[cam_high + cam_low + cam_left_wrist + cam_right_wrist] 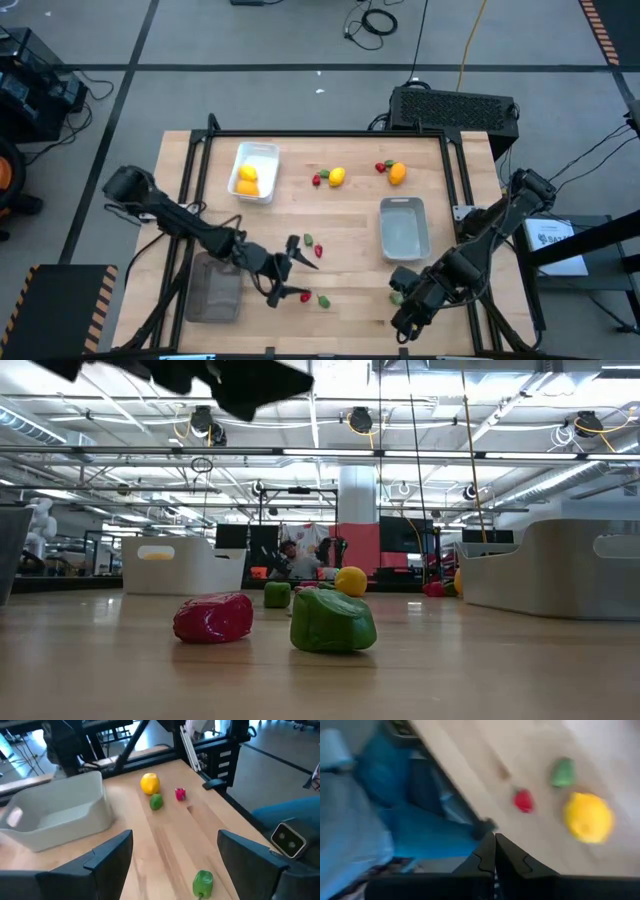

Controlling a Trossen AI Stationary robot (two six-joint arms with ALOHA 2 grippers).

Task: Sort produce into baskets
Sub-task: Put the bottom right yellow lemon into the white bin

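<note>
left gripper (290, 268): lower centre of high view, fingers spread wide, holding nothing; hovers among the loose pieces near the front of the table (350, 215)
right gripper (405, 325): lower right of high view, at table's front edge, fingers pressed together, empty; moving
white basket (254, 172): upper left of table, one yellow and one orange fruit already inside
light grey basket (404, 228): right of centre, looks empty
dark mesh basket (213, 287): lower left, partly under left arm, contents hard to tell
loose, upper centre: yellow fruit (337, 177) with red piece (316, 180) and a small green bit just beside it
loose, upper right: orange fruit (397, 173) with red piece (380, 167) beside
loose, near left gripper: red piece (318, 252) and green piece (308, 239) just right of the fingers; red piece (304, 296) and green piece (323, 299) just below them
loose, lower right: green piece (396, 297) close by right arm, probably a pepper
step: sorting partly done; left gripper lining up for a pick from the near cluster
target: unclear which piece, the red one below the fingers seems nearest
next move: lower the spread fingers around one piece only, neighbours sit close so centre carefully, close, lift, carry to its matching basket
risk: nudging the adjacent green piece while closing
</note>
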